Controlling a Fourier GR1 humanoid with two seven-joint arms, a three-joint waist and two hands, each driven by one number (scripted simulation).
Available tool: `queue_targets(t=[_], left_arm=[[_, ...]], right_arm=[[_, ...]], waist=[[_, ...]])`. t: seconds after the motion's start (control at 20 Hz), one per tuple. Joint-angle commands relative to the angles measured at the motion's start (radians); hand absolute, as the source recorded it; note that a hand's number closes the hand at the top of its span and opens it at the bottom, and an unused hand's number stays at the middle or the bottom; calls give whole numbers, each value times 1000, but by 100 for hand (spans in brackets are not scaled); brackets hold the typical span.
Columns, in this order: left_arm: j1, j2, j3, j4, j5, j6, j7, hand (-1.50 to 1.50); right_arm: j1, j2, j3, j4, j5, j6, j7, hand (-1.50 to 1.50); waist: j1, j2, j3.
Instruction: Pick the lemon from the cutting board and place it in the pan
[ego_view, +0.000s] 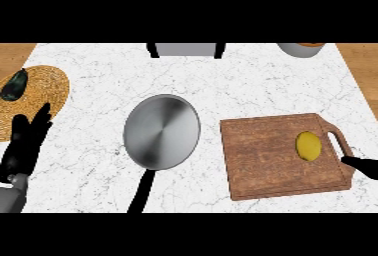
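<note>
A yellow lemon (308, 145) lies on the right part of a brown wooden cutting board (266, 160), close to its handle slot. To the left of the board sits a round steel pan (162, 131) with a black handle pointing toward the near edge. My right hand (362, 166) shows only as a black tip at the right edge, just below and right of the lemon, not touching it. My left hand (26, 142) stands at the left edge with straight fingers pointing up, holding nothing.
A woven round mat (46, 95) at the far left carries a dark green vegetable (13, 85). A grey appliance (186, 49) stands at the back centre and a pale container (303, 49) at the back right. White marble counter (244, 85) surrounds everything.
</note>
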Motion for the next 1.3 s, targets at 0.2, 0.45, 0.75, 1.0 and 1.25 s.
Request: queue_targets(t=[0.2,0.45,0.75,1.0,1.25], left_arm=[[-76,-24,-8,55,-28,-2,12,0],[-3,-42,-2,0,-33,-1,-4,0],[9,-70,31,34,-69,-14,-47,0],[11,-85,78,64,-81,-55,-46,0],[-69,-122,74,78,-131,-41,0,0]], right_arm=[[-180,-186,169,-12,76,301,443,-150],[-353,-126,272,116,105,410,569,-150],[-324,-11,328,126,155,454,610,-150],[-324,68,326,197,262,430,581,-150],[-349,118,348,267,343,445,592,-150]], waist=[[14,7,2],[20,1,5],[-4,-2,6],[-5,-2,6],[-7,-2,6]])
